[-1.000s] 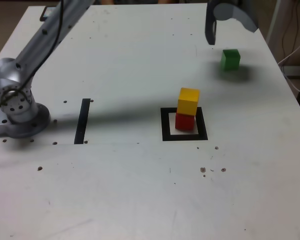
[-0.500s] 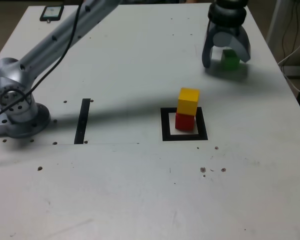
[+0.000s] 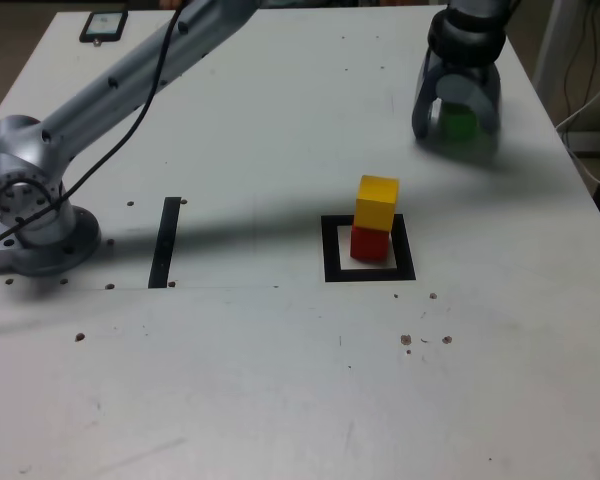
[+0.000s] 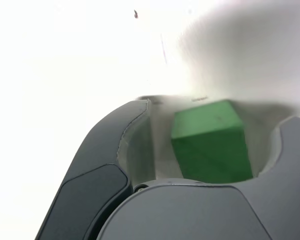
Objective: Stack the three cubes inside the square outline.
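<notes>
The green cube sits on the white table at the far right of the exterior view. My gripper is lowered over it, one finger on each side. In the wrist view the green cube lies between the dark fingers. A gap still shows on one side, so my gripper is open around it. The yellow cube rests on the red cube inside the square outline, near the table's middle.
A narrow black strip is marked on the table beside the arm's base at the exterior view's left. A small dark device lies at the far left corner. The table's right edge and cables are close to the gripper.
The gripper has come down from above and behind the green cube to straddle it. Its fingers have drawn closer together. The stacked cubes have not moved.
</notes>
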`<state>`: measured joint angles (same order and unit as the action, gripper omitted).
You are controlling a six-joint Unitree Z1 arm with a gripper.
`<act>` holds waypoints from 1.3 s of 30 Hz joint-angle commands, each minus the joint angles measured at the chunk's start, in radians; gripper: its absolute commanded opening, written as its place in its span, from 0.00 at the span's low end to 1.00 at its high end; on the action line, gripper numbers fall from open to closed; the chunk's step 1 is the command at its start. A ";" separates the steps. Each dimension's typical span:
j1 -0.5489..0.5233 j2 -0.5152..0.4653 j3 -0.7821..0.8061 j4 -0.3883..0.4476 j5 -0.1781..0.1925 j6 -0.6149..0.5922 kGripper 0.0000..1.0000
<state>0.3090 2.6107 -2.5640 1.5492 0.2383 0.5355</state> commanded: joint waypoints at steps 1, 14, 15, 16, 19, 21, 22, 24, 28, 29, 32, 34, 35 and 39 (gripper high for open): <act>0.003 0.003 -0.008 0.010 0.003 -0.004 0.66; 0.019 -0.010 -0.017 0.016 -0.088 0.011 0.28; 0.019 -0.011 -0.017 0.015 -0.096 0.011 0.26; 0.019 -0.011 -0.017 0.014 -0.102 0.011 0.23; 0.018 -0.016 -0.011 0.013 -0.108 0.011 0.16; 0.016 -0.018 -0.002 0.014 -0.100 0.011 0.14; 0.015 -0.019 0.004 0.014 -0.096 0.011 0.14; 0.013 -0.023 0.013 0.016 -0.086 0.011 0.14; 0.003 -0.086 0.046 0.034 -0.065 0.012 0.14; -0.004 -0.116 0.066 0.039 -0.058 0.012 0.14; -0.038 -0.227 0.162 0.049 -0.044 0.007 0.14; -0.070 -0.304 0.252 0.051 -0.041 -0.005 0.14; -0.087 -0.341 0.298 0.051 -0.043 -0.014 0.14; -0.157 -0.476 0.477 0.052 -0.067 -0.060 0.15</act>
<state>0.1736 2.3496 -2.2160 1.5906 0.1822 0.4902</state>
